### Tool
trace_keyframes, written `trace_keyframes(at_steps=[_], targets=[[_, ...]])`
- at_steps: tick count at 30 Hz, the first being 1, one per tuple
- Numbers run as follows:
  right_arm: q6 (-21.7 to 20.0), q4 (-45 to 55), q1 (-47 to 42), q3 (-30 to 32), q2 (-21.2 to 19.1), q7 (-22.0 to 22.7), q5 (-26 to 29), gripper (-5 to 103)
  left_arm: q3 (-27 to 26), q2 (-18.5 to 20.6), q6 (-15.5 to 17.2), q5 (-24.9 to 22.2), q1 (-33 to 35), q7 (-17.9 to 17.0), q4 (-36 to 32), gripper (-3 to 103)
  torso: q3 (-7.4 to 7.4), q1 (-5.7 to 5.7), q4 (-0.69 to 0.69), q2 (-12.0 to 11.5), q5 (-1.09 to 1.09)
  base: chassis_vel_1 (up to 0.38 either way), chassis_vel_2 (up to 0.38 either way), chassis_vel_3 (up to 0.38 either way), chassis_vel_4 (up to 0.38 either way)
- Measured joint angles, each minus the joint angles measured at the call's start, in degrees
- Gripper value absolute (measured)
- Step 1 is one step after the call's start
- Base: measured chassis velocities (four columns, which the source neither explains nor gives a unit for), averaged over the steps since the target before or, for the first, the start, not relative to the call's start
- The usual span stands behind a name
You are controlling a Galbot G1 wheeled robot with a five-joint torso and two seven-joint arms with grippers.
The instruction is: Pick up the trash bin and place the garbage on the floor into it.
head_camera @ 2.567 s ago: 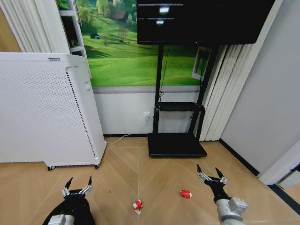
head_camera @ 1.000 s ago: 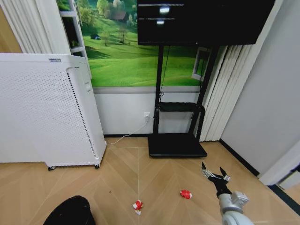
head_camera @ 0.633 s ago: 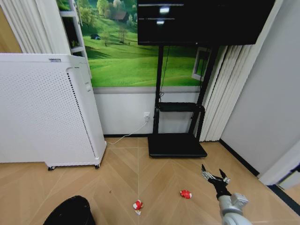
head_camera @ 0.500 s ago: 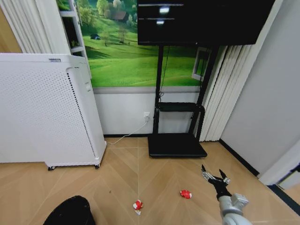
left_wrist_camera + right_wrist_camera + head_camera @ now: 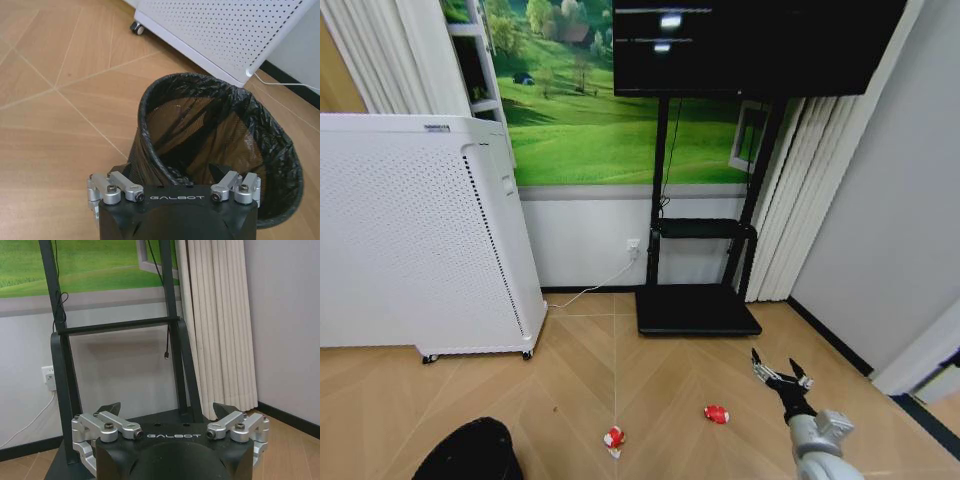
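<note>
The black trash bin (image 5: pixel 470 455) stands on the wood floor at the bottom left of the head view, lined with a black bag. In the left wrist view my left gripper (image 5: pixel 170 172) sits open at the near rim of the trash bin (image 5: pixel 215 130), one finger outside the wall and one over the mouth. Two red-and-white bits of garbage lie on the floor, one (image 5: pixel 613 438) in the middle and one (image 5: pixel 717 413) farther right. My right gripper (image 5: pixel 781 375) hangs open above the floor, right of the second bit, holding nothing.
A tall white perforated appliance (image 5: pixel 420 240) on wheels stands at the left, close behind the bin. A black TV stand (image 5: pixel 698 305) with a flat base sits against the back wall, a white cord (image 5: pixel 585 292) beside it. Curtains and a wall close off the right.
My left gripper, earlier open above the bin in the head view, has dropped out of that view. The right gripper has shifted slightly right and lower. The garbage and bin have not moved.
</note>
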Motion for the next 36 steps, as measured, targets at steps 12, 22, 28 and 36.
trace_keyframes(at_steps=[12,22,28,36], targets=[[0.1,-0.4,-0.4,0.5,0.1,0.0,0.8,100,-0.9,-0.1,4.3,-7.5,-2.1,-6.5,-1.2,84,0.01,0.0,-0.01,0.0,0.0,0.0,0.0,0.0,0.0],[0.2,-0.8,-0.5,0.4,0.2,0.0,0.8,100,-1.8,0.4,3.5,-8.1,-3.1,-6.2,2.7,61,0.0,0.0,-0.01,0.0,0.0,0.0,0.0,0.0,0.0],[0.5,-1.0,-0.9,0.4,0.2,-0.1,0.8,100,-3.2,1.6,3.5,-11.5,-5.6,-6.8,5.4,39,0.0,0.0,-0.01,0.0,0.06,0.0,0.0,0.0,0.0],[0.6,-1.0,-1.1,0.5,0.4,-0.1,1.0,100,-4.3,2.4,3.5,-11.6,-7.1,-6.6,6.9,7,0.01,0.01,0.0,0.0,-0.05,0.0,0.0,0.0,0.0]])
